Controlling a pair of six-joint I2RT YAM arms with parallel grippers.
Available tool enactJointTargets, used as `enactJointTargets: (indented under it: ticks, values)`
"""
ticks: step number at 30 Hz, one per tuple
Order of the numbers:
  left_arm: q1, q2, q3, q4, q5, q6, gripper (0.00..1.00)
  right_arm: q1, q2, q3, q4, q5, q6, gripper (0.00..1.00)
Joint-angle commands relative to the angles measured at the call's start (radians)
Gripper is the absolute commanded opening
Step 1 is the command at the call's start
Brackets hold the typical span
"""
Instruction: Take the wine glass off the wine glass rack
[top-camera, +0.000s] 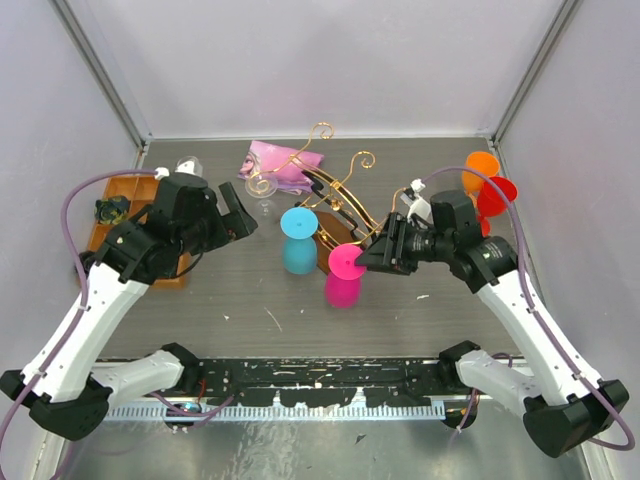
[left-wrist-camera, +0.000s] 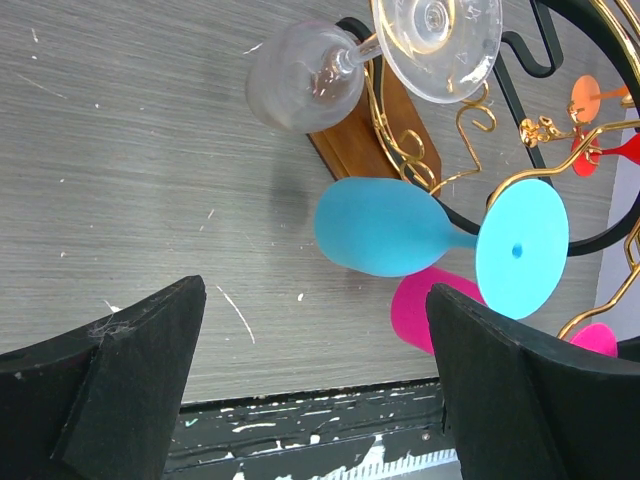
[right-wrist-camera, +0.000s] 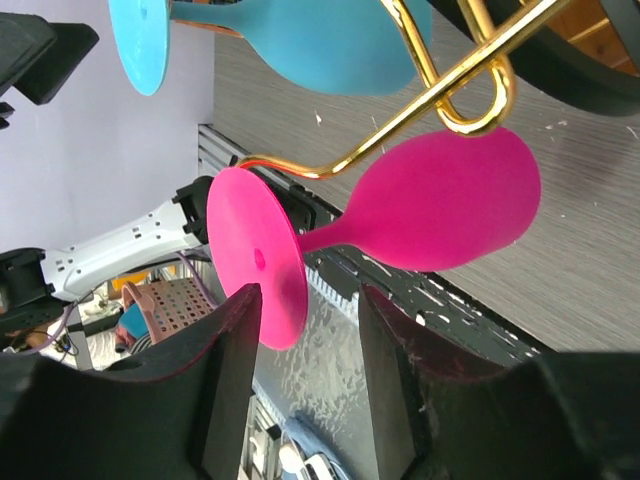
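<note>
Now I'm at the grasp: right gripper (top-camera: 365, 258) spread, empty, at the pink glass's (right-wrist-camera: 440, 200) foot; next, close and slide it off the rack (right-wrist-camera: 475, 127).

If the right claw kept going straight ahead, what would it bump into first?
Probably the pink wine glass: its round foot sits just ahead of the open right claw, though depth is hard to judge.

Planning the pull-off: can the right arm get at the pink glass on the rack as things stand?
Probably yes. The right gripper is open, with the foot of the pink glass at its mouth and nothing between. The gold rail of the rack passes by the stem and the top edge of the foot.
</note>
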Motion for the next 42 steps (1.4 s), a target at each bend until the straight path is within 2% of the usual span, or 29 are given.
enactJointTargets:
  ticks: [1,4,8,9,17,25,42]
  values:
    - [-0.002,-0.027,-0.012,0.013,0.001,-0.002,0.99,0.031,0.006,-0.012,0.137,-0.001,0.048,0.48]
    - [-0.003,-0.03,-0.015,0.013,0.002,-0.005,0.99,0.057,0.015,-0.025,0.167,0.016,0.063,0.39]
    - [-0.001,-0.033,-0.017,0.01,0.002,-0.004,0.99,0.065,0.005,-0.029,0.182,0.035,0.079,0.07]
    - [-0.002,-0.035,-0.018,0.009,0.001,-0.003,0.99,0.065,0.002,-0.023,0.174,0.043,0.077,0.02]
    - [-0.002,-0.057,-0.034,0.012,-0.001,-0.008,0.99,0.063,-0.015,-0.012,0.168,0.085,0.094,0.01]
    - [-0.002,-0.069,-0.036,0.002,-0.005,-0.005,0.99,0.065,0.024,-0.073,0.346,0.011,0.187,0.01]
    - [-0.002,-0.081,-0.044,-0.007,-0.012,-0.005,0.99,0.065,0.052,0.001,0.381,0.053,0.194,0.01]
